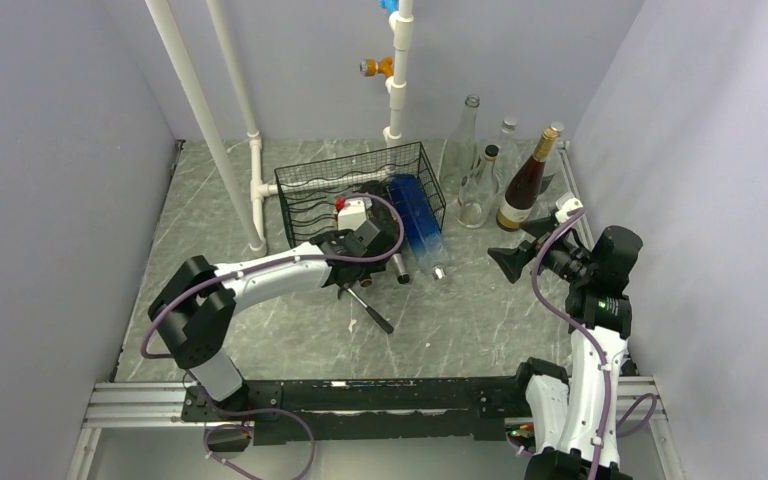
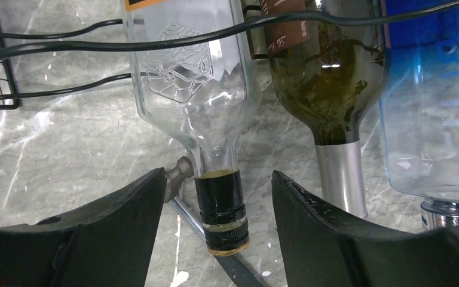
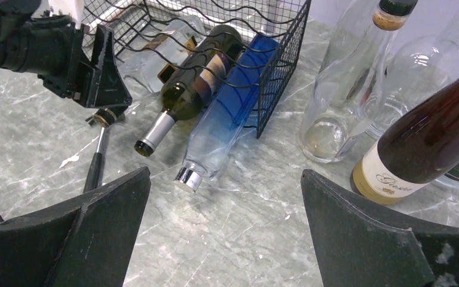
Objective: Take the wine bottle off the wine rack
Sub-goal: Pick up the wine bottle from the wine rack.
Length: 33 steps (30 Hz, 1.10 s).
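The left hand (image 2: 215,179), fingers wide, straddles without touching the neck of the clear bottle (image 2: 188,72) in the wine rack (image 1: 360,185), the wine bottle (image 2: 326,84) at its 3 o'clock; the right hand (image 3: 225,173) is even wider.

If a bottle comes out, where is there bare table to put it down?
Bare table lies between the wine rack and the near edge, and left of the white pipe. Crowded: the standing bottles at far right.
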Each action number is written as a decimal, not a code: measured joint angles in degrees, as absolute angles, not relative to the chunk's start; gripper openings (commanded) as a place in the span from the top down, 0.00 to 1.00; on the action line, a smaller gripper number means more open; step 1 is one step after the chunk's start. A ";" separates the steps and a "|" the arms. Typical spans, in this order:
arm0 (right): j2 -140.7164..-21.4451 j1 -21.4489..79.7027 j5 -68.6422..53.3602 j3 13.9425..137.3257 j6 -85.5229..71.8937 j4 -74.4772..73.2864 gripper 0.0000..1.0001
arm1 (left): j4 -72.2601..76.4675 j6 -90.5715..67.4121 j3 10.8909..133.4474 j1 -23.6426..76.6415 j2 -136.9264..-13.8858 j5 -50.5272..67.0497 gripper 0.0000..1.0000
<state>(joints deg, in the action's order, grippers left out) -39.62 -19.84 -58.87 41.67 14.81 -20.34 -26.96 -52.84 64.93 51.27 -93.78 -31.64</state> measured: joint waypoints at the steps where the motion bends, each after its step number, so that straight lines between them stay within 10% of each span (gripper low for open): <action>1: -39.62 -19.84 -58.87 41.67 14.81 -20.32 0.00 | -26.72 -52.84 64.88 51.13 -94.28 -31.33 0.32; 33: -39.62 -19.84 -58.89 41.60 14.81 -20.05 0.00 | -22.92 -53.74 64.49 48.82 -100.71 -28.23 0.43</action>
